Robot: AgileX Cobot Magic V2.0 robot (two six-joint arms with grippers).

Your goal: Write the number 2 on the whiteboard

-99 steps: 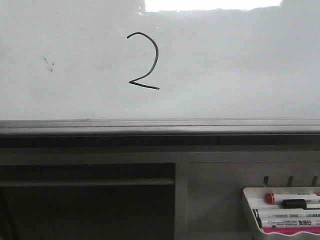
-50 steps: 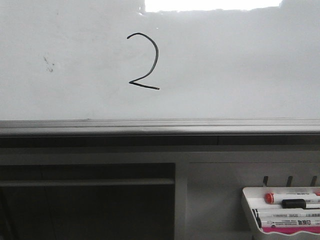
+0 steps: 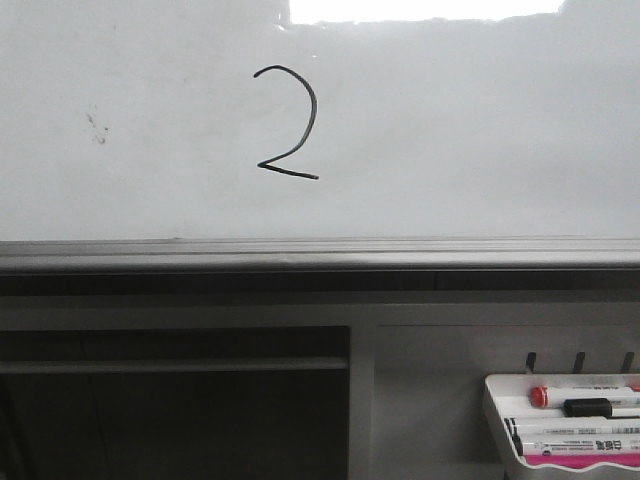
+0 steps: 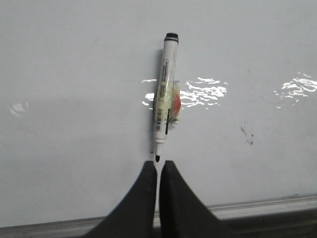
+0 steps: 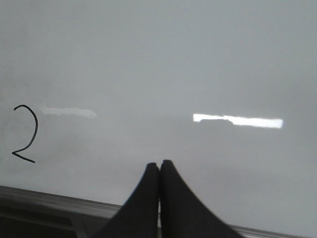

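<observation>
Thin black hand-drawn number 2 (image 3: 288,123), curved top, slanted base stroke, upright on glossy white whiteboard (image 3: 480,130) above grey rail.

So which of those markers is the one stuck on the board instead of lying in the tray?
The uncapped black marker near the left fingers, sitting against the whiteboard. The others lie in the white tray below.

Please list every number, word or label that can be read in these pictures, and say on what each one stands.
"2": thin black hand-drawn digit on the large glossy white board.
Print on the white marker pens in the small white tray: too small to read.
Label on the white marker with black tip against the board: blurred, unreadable.
</observation>
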